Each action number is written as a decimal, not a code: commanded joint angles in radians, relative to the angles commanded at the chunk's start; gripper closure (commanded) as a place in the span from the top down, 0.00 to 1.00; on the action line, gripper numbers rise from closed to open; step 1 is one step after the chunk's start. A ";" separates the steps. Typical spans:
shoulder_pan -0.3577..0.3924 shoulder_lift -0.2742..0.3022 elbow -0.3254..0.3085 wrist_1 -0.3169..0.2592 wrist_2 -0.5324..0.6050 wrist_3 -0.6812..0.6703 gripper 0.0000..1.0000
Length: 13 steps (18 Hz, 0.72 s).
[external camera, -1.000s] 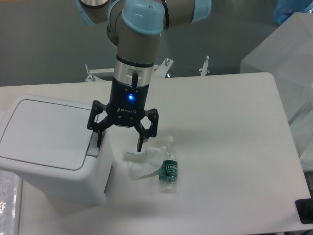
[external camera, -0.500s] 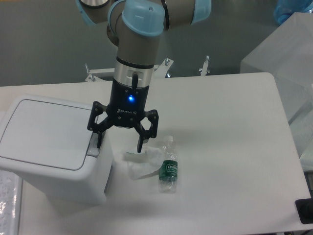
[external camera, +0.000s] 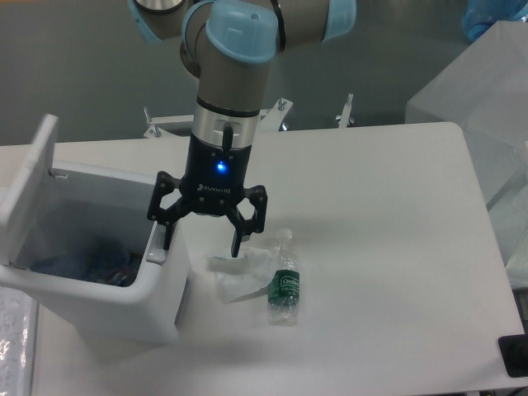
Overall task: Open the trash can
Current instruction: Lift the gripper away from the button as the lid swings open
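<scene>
Small bottle [external camera: 285,281] with green label lies on white desk [external camera: 388,247], near front. Crumpled clear wrapper [external camera: 239,272] just beside bottle, on its left. Trash can [external camera: 99,272] sits at desk's left front edge. Lid [external camera: 29,190] up, standing at far left side of can. Dark stuff shows inside. Gripper [external camera: 200,242] points down at a slant, jaws spread wide apart, holding nothing. One finger at can's right rim, other above wrapper. Arm rises straight up behind, blue light on wrist.

The trash can [external camera: 124,305] lid [external camera: 29,186] has swung up, exposing its inside.
</scene>
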 joint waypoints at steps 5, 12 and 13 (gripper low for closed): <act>0.005 0.006 0.058 0.000 -0.003 0.009 1.00; 0.078 -0.003 0.112 -0.002 0.089 0.061 1.00; 0.080 -0.002 0.112 -0.005 0.125 0.105 1.00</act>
